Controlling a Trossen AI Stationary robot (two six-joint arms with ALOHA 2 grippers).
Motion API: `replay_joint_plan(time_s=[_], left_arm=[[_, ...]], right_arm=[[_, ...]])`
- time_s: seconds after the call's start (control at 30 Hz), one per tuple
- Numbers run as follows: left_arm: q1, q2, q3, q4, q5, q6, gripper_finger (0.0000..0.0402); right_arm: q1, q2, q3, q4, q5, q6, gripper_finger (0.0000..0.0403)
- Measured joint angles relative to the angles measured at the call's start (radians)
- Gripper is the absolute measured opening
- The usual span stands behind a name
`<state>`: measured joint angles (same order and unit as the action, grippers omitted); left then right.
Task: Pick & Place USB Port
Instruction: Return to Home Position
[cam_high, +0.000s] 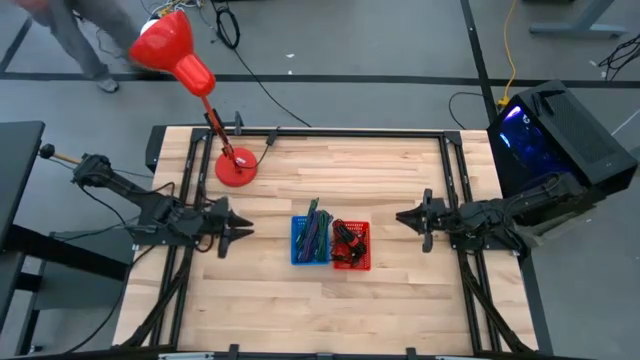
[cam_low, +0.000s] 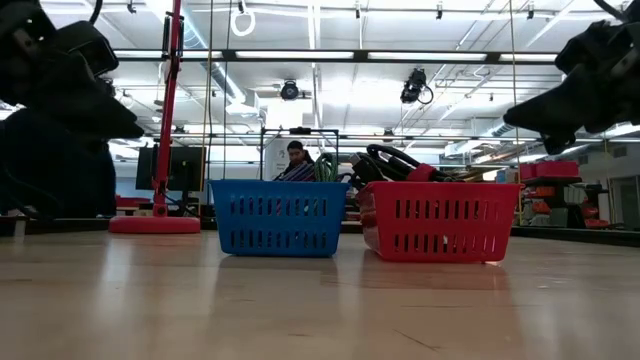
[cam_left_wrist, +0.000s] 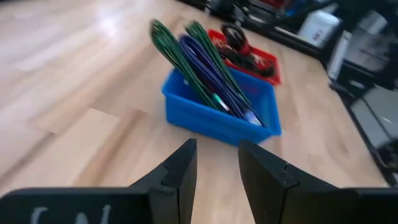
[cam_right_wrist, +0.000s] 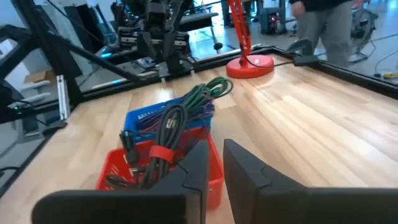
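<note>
A blue basket (cam_high: 310, 241) with green and purple cables standing in it sits mid-table, touching a red basket (cam_high: 351, 246) of coiled black cables (cam_right_wrist: 163, 134) on its right. Which of these is the USB port I cannot tell. My left gripper (cam_high: 240, 229) hovers left of the blue basket (cam_left_wrist: 217, 118), pointing at it, open with nothing between its fingers (cam_left_wrist: 217, 165). My right gripper (cam_high: 403, 217) hovers right of the red basket (cam_right_wrist: 155, 171), pointing at it, its fingers a narrow gap apart (cam_right_wrist: 216, 165) with nothing between them. Both grippers hang above the tabletop in the low view.
A red desk lamp stands on its round base (cam_high: 236, 166) at the far left of the table, its shade (cam_high: 168, 45) beyond the far edge. A lit computer case (cam_high: 560, 130) stands off the right edge. A person (cam_right_wrist: 323, 25) walks behind the table. Bare wood lies near the front edge.
</note>
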<state>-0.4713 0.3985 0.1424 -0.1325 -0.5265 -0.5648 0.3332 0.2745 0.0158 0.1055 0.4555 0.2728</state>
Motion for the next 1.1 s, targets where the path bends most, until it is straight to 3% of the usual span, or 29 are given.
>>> replay_joint_plan(time_s=[0.2,0.53,0.83,1.0,1.1], left_arm=[[0.0,0.0,-0.003,0.002,0.079,-0.001,0.0122],[0.001,-0.015,-0.003,0.001,0.079,0.0,0.0122],[0.086,-0.209,-0.004,0.004,0.079,0.0,0.0122],[0.172,-0.334,-0.127,0.212,0.079,-0.001,0.0122],[0.214,-0.376,-0.129,0.21,0.082,-0.012,0.0122]], right_arm=[[0.0,0.0,0.0,0.005,-0.011,-0.001,0.0052],[0.0,-0.013,0.0,0.005,-0.011,-0.001,0.0052],[0.0,-0.17,0.0,0.006,-0.011,-0.001,0.0052],[-0.005,-0.273,0.0,0.006,-0.011,-0.001,0.0052],[-0.023,-0.274,0.002,0.038,-0.004,-0.001,0.0052]])
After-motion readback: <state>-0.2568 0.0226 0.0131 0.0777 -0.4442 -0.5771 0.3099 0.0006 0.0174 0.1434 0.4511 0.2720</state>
